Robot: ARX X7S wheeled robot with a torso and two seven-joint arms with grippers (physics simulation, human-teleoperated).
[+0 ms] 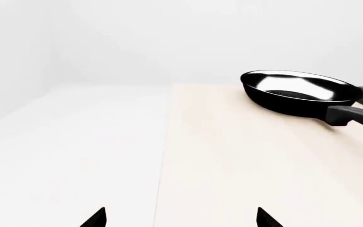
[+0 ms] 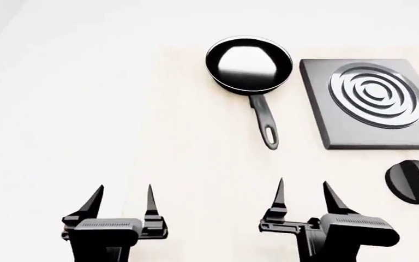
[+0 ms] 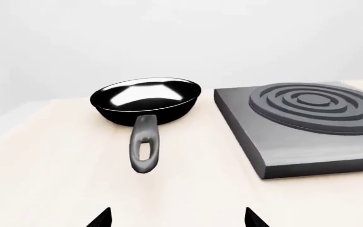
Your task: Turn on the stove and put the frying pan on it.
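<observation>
On my head view, the frying pan [image 2: 250,64] sits on the pale bench [image 2: 195,164], handle pointing back toward me, just left of the stove [image 2: 373,103]. The knob [image 2: 412,182] lies near the stove's front edge. My left gripper [image 2: 120,203] and right gripper [image 2: 303,197] hover low with jaws spread and empty, well short of the pan; the handle's loop is ahead of the right jaws.

On my left wrist view, the pan [image 1: 298,92] is far ahead and off to one side.

On my right wrist view, the pan [image 3: 147,100] and stove [image 3: 307,123] lie ahead, the handle nearly in line with the parted jaws.
</observation>
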